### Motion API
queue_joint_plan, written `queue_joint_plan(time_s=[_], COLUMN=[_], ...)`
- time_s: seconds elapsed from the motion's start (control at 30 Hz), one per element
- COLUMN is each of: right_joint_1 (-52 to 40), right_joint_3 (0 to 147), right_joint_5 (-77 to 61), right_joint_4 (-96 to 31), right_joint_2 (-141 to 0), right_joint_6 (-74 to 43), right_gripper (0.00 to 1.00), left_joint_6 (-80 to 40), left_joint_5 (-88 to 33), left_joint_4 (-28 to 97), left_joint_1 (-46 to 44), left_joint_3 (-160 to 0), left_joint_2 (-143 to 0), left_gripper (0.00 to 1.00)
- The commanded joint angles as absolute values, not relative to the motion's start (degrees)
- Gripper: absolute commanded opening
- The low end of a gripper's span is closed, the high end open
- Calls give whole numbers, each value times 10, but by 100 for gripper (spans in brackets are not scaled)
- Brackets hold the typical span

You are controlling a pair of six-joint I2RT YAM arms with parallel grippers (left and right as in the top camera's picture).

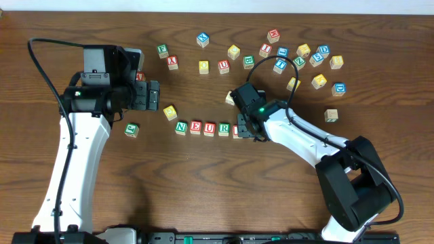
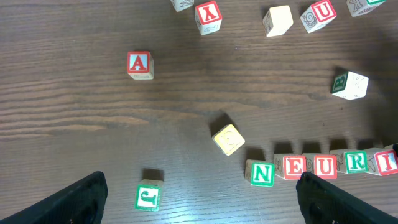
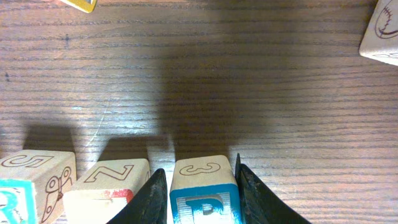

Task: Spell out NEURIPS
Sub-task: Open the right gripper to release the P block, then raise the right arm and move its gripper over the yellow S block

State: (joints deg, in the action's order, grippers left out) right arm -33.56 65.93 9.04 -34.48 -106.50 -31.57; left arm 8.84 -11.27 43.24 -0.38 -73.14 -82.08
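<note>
While the left fingers [image 2: 78, 200] hang spread wide at the row's 10 o'clock, the right fingers [image 3: 256, 198] pinch the blue P cube [image 3: 205, 194] at 3 o'clock of the N-E-U-R-I row [image 1: 209, 128].

A row is formed rightward from the green N cube [image 2: 262, 173]: red E [image 2: 293, 167], red U [image 2: 324, 165], green R [image 2: 356, 162] and red I [image 2: 385, 163] are set side by side, letters up. The blue P cube [image 3: 205, 202] is gripped upright by the right gripper [image 3: 202, 190] at the end farthest from N. A yellow-faced cube [image 2: 228, 139] is left askew near N, off the line.
</note>
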Motion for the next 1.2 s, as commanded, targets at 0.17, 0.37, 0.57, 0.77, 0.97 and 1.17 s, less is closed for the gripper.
queue_joint_plan(time_s=[0.17, 0.37, 0.57, 0.77, 0.97, 1.17], right_joint_1=[-333, -333, -333, -333, -333, -332], right_joint_3=[730, 797, 856, 919, 973, 997], right_joint_5=[125, 132, 161, 200, 231, 283], right_joint_4=[-387, -427, -466, -513, -545, -596], right_joint_2=[-1075, -1075, -1075, -1075, -1075, -1075], right_joint_6=[-305, -297, -295, -296, -322, -385], right_gripper=[31, 30, 31, 33, 35, 38], left_joint_6=[90, 90, 90, 90, 90, 90], left_joint_5=[-113, -113, -113, -113, -113, -113], left_joint_4=[432, 432, 432, 432, 432, 432], left_joint_1=[-2, -2, -2, -2, -2, -2], left_joint_3=[-743, -743, -743, -743, -743, -743], left_joint_2=[-820, -820, -820, -820, -820, -820], left_gripper=[96, 96, 96, 96, 96, 96])
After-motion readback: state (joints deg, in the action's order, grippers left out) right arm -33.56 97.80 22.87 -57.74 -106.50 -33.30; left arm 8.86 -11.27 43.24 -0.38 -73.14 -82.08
